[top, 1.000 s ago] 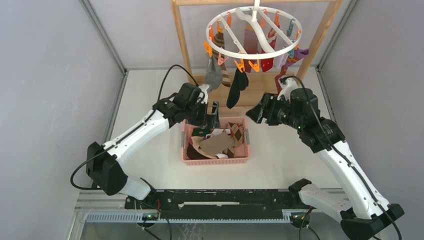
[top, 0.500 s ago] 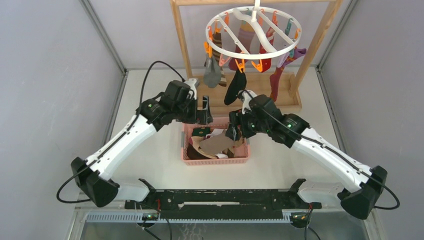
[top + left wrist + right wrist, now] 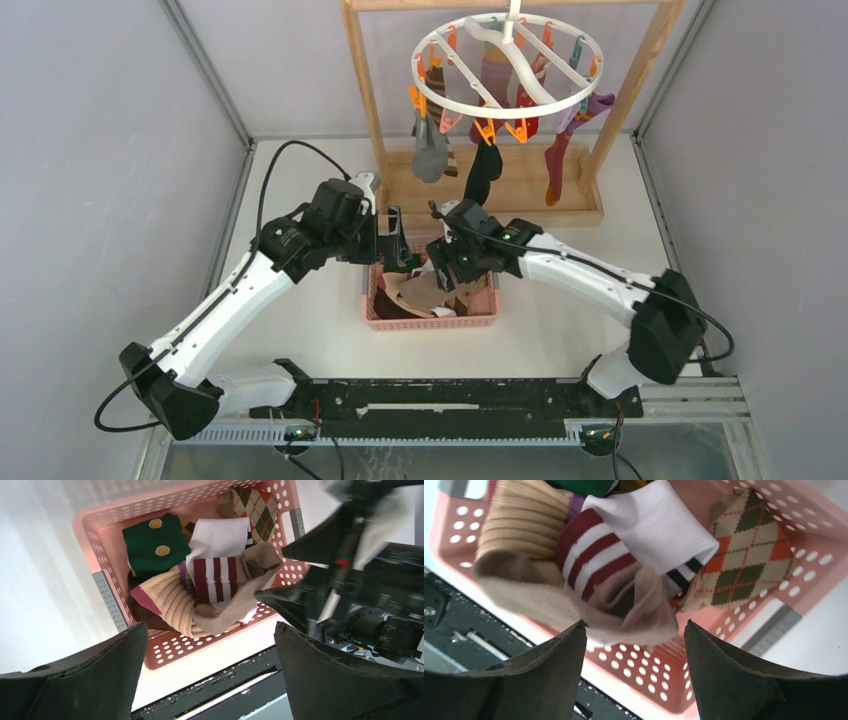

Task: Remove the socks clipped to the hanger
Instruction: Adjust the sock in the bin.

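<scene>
Over pink basket of socks, left gripper, right gripper released (both empty)

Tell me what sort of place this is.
Likely a robot test cell staged as a laundry corner: bare grey panel walls, a sock hanger on a wooden rack, a pink basket.

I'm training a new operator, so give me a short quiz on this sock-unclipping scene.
1. True or false: socks hang clipped to the hanger.
2. Which lies in the pink basket? A) green sock with yellow dots B) blue glove C) yellow towel
3. What does the right tool hold?
Key: 1 true; 2 A; 3 nothing, its jaws stand open above the basket.
</scene>
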Controlling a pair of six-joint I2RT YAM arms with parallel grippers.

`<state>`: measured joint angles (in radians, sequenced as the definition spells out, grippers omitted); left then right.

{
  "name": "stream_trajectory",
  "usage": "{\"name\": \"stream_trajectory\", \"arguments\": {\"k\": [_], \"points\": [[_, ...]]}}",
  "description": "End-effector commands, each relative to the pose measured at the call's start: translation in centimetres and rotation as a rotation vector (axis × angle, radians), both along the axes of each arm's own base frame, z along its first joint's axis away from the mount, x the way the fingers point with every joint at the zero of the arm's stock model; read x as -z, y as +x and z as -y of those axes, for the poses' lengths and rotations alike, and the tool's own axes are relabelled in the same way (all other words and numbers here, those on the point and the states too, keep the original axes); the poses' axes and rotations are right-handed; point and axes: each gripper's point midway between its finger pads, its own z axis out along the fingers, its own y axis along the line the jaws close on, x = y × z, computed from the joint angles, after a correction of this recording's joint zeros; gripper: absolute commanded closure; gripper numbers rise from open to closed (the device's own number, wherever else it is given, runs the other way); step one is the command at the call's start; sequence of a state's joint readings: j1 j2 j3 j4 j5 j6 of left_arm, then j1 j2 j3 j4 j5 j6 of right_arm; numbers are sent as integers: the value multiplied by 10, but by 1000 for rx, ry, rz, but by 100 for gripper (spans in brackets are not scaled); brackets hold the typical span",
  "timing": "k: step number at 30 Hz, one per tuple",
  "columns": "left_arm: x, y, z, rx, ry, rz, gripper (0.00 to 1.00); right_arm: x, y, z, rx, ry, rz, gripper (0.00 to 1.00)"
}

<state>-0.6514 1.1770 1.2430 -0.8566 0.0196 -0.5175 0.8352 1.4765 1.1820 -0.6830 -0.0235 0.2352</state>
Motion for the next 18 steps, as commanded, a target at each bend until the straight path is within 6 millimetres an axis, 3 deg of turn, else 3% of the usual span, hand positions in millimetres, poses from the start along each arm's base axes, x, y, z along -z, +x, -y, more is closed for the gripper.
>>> {"name": "stream_trajectory", "arguments": {"k": [1,11,15,18], "points": [[-3,-1,-6,-27,-12,16,0,9,20,-22,-37,-25,36,22],[-5,-2,-7,-30,-17,20,0,87,14,-27,-42,-150,-130,23],[-2,-3,-7,-31,-11,12,0,98,13,-26,-46,-169,-149,23],[0,-1,-6,-27,-7,13,0,92,15,-26,-53,-152,-142,23]]}}
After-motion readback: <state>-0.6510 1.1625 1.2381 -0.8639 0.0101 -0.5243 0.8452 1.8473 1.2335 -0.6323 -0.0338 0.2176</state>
